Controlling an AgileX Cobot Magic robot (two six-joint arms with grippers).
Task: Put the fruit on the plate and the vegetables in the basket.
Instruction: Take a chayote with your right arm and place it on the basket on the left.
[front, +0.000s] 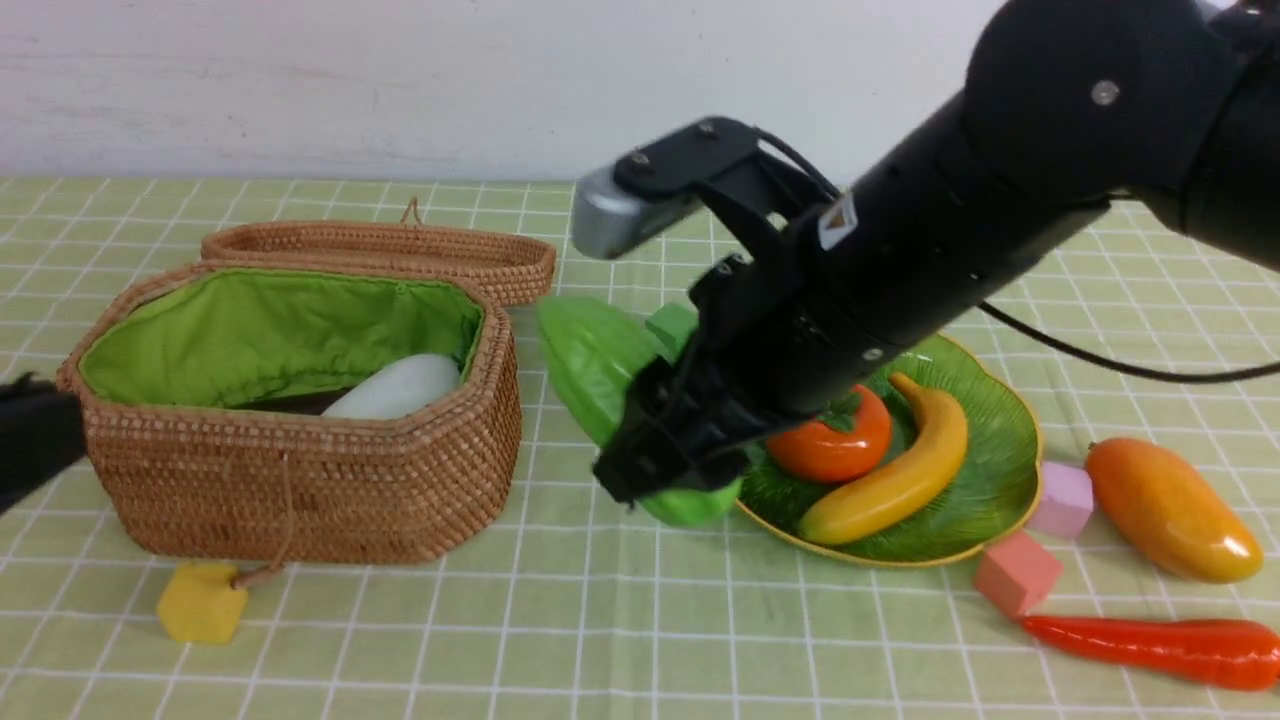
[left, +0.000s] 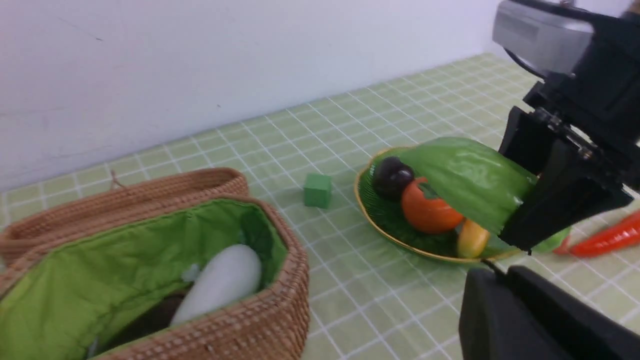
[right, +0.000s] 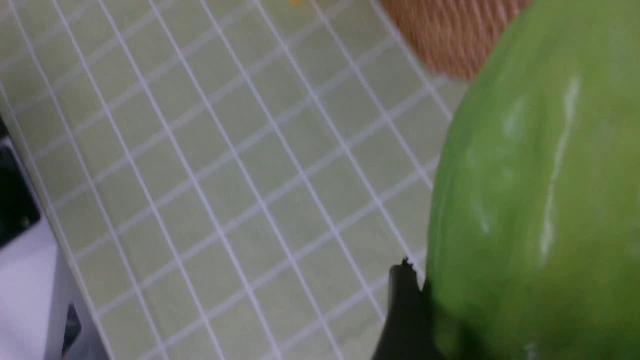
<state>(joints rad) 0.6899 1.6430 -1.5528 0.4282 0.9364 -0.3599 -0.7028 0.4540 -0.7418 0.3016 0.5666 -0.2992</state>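
my right arm is reaching down from the far right, slanting leftward across the left part of the plate, wrist angled toward the near left. my right gripper is pinching the gourd, jaws spread wide around its lower part; in the right wrist view one dark finger is pressing against the green skin. my left arm is showing only at the left edge, beside the basket, and my left gripper is pressed together, holding nothing.

the gourd is held up between the basket and the plate, tilted. its long axis is running from far left to near right: the free end is pointing up and left toward the basket's right end, and the gripped end is held well above the table, near the plate's left rim in the front view.

the radish is lying in the open basket, with the lid resting behind it. the persimmon, banana and mangosteen are lying on the plate. the mango and chili pepper are lying on the table to the right of the plate, the chili pepper nearer.
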